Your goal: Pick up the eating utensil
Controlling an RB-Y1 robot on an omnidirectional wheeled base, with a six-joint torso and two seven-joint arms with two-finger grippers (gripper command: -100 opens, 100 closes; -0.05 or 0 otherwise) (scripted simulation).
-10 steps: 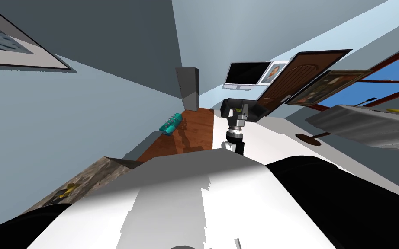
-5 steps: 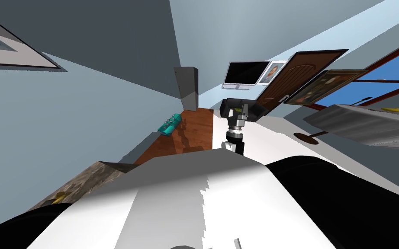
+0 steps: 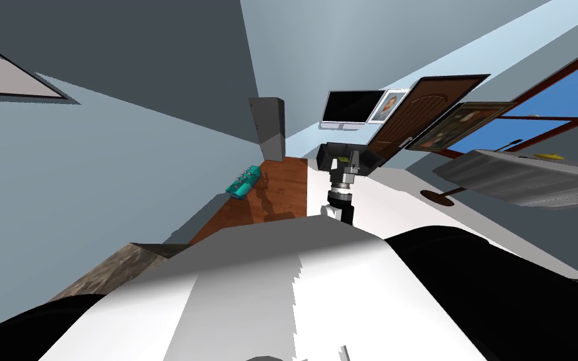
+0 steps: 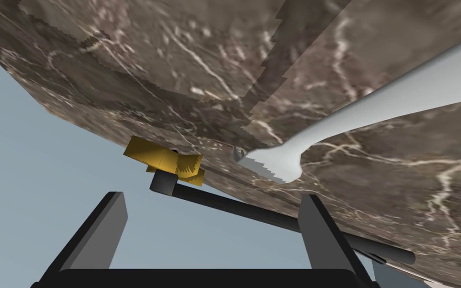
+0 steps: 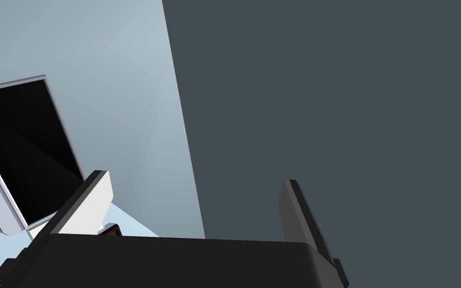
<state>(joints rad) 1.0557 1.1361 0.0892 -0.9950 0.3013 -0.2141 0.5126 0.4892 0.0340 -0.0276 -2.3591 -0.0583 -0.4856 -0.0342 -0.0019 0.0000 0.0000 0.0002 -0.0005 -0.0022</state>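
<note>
The pale grey utensil point(image 4: 334, 125) lies flat on a dark brown marble counter point(image 4: 149, 60). Its broad, notched end points towards the counter's edge and its handle runs away across the stone. The left claw point(image 4: 218, 230) hovers off that edge with its two fingers spread wide and nothing between them. The utensil's broad end sits just beyond the gap, nearer one finger than the other. A tool with a yellow head point(image 4: 167, 160) and a long black handle lies along the counter's edge, between the claw and the utensil, and the handle passes behind one finger. Bare marble separates the yellow head from the utensil's end, and flat blue-grey shows past the edge. In the head view the counter point(image 3: 93, 282) sits low on my left, with a teal object point(image 3: 245, 180) farther on upon a wooden top point(image 3: 281, 188). The right claw point(image 5: 194, 210) is held up ahead of me towards a black screen point(image 3: 348, 108), fingers apart and empty. A brown door point(image 3: 419, 119), a framed painting point(image 3: 463, 125) and a grey tabletop point(image 3: 520, 178) stand to the right.
</note>
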